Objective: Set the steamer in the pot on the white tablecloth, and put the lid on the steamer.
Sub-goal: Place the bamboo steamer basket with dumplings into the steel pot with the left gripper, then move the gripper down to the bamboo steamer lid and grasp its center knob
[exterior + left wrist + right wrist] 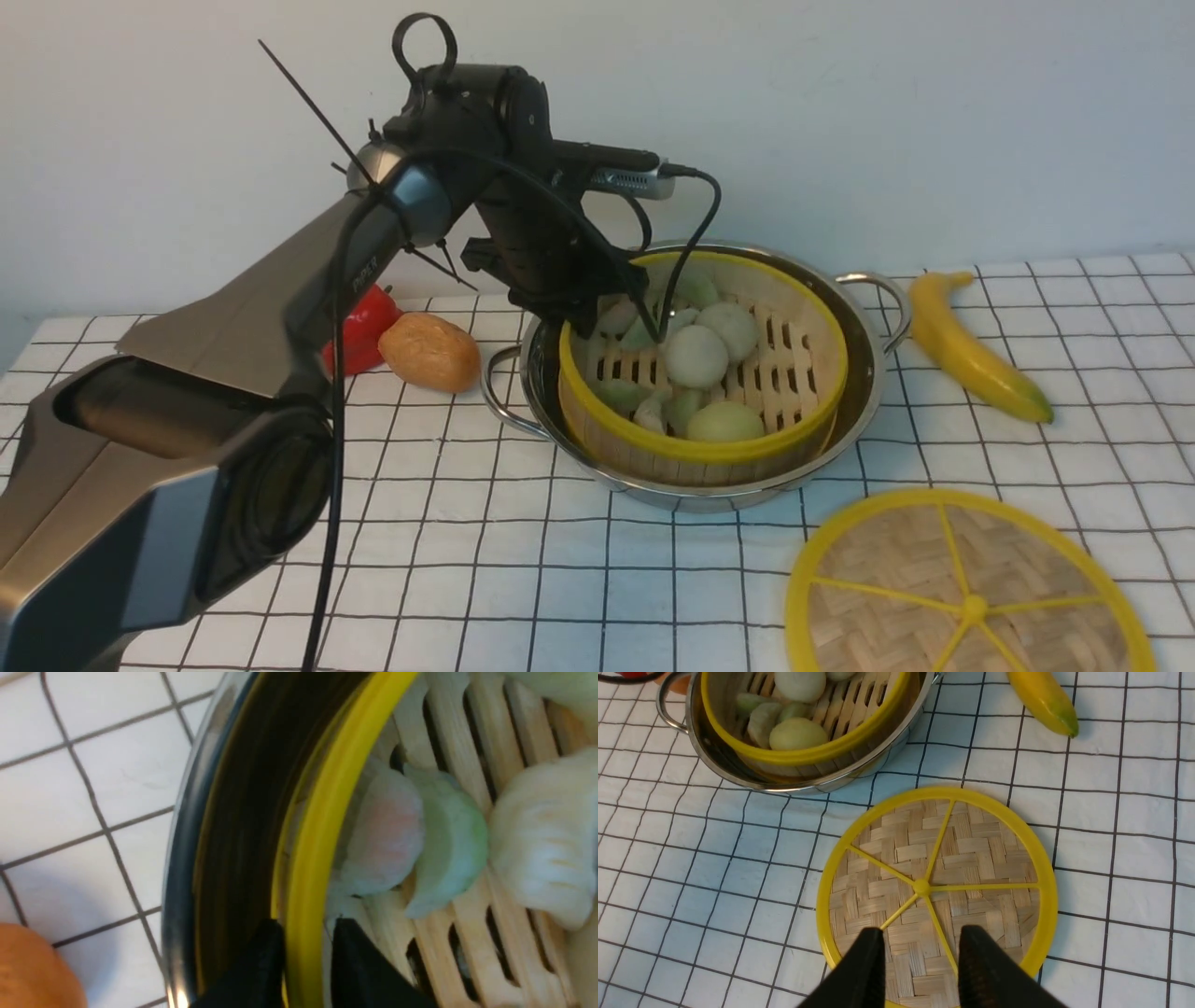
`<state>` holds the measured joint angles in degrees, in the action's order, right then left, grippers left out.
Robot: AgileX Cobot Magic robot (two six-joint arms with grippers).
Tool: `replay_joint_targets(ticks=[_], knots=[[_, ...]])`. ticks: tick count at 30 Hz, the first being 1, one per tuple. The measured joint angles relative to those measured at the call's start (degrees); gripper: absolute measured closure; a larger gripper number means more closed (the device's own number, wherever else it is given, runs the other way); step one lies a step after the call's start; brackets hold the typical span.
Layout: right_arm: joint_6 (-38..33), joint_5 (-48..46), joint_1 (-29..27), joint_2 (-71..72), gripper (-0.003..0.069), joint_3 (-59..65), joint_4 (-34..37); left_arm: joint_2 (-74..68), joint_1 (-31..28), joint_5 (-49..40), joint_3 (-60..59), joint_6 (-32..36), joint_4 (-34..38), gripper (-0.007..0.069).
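Steamer (702, 450) sits inside the pot (864, 369), uncovered, with dumplings on its slats. Pot stands on the white tablecloth (523, 560).

Left gripper (306, 952) is at the steamer's rim, on the pot's side toward the bread roll (429, 350). One finger is outside the yellow rim and one inside, both close. Pinching or just clear: cannot tell.

Lid (971, 858) lies flat on the cloth, in front of the pot and to its right, apart from it.

Right gripper (920, 952) is over the lid's side farthest from the pot, jaws partly spread, empty.

No readable text (arm marking (369, 271) too blurred).
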<state>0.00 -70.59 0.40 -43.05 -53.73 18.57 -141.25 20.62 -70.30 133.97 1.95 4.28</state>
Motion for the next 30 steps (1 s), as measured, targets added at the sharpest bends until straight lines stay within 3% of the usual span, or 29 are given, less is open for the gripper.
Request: replay_joint_targets(ticks=[9,20,26,30], knots=[[0.0,0.0,0.0,0.0,0.0416,0.0,0.2,-0.2,0.1,0.0,0.4,0.0,-0.6,0.0423],[0.0,0.0,0.0,0.0,0.0416,0.0,0.2,1.4,0.3,-0.1,9.3,0.2,-2.1,0.0382],[-2.3,0.0,0.0,-3.0,0.0416,0.0,4.9,9.8,0.2,-0.2,10.3,2.3,-4.9,0.0421],[-7.5,0.7,0.0,-8.9,0.0416,-0.2,12.5,19.3,0.2,-0.2,10.3,4.4,-9.0,0.0498]])
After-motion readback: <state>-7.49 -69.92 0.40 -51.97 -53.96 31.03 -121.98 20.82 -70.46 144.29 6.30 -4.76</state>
